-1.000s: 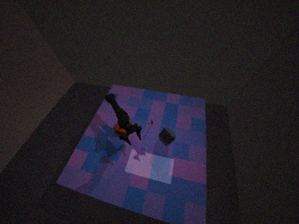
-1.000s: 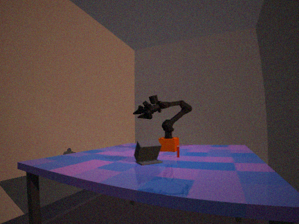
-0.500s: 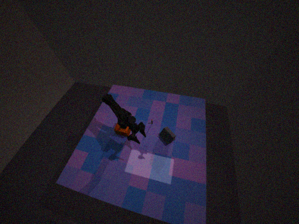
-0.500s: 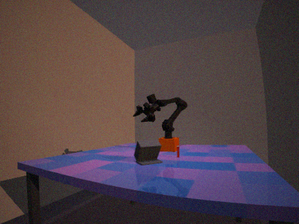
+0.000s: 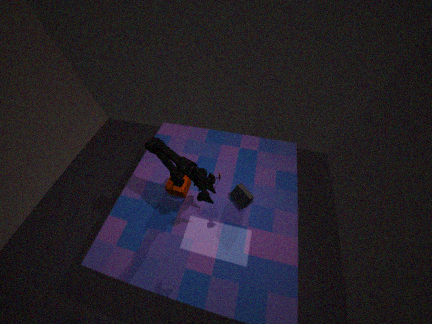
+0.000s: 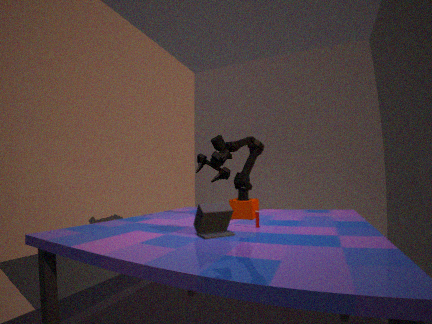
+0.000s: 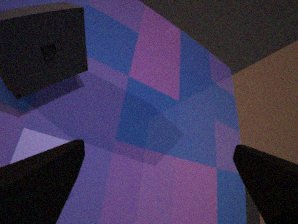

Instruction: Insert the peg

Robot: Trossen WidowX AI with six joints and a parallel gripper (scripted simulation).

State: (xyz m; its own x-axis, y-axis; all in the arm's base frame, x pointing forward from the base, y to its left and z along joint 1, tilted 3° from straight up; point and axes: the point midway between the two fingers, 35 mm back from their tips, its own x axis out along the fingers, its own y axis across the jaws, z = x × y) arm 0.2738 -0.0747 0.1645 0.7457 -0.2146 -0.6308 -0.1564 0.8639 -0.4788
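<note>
Facing upward, panel's hole [image 7: 48, 51] empty.

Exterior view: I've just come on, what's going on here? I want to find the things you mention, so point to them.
The robot arm has its tool [image 5: 213, 192] [image 6: 211, 168] [image 7: 161, 149] open and up above the table [image 5: 272, 237] [image 6: 310, 255] [image 7: 155, 55], holding nothing. The red peg [image 5: 219, 176] [image 6: 257, 219] stands upright near the orange base [image 5: 172, 189] [image 6: 244, 209]. The sloped panel [image 5: 242, 196] [image 6: 213, 220] [image 7: 67, 37] sits apart from it; its hole [image 7: 48, 51] looks dark and squarish from the wrist. The peg has yet to be picked up and inserted.
</note>
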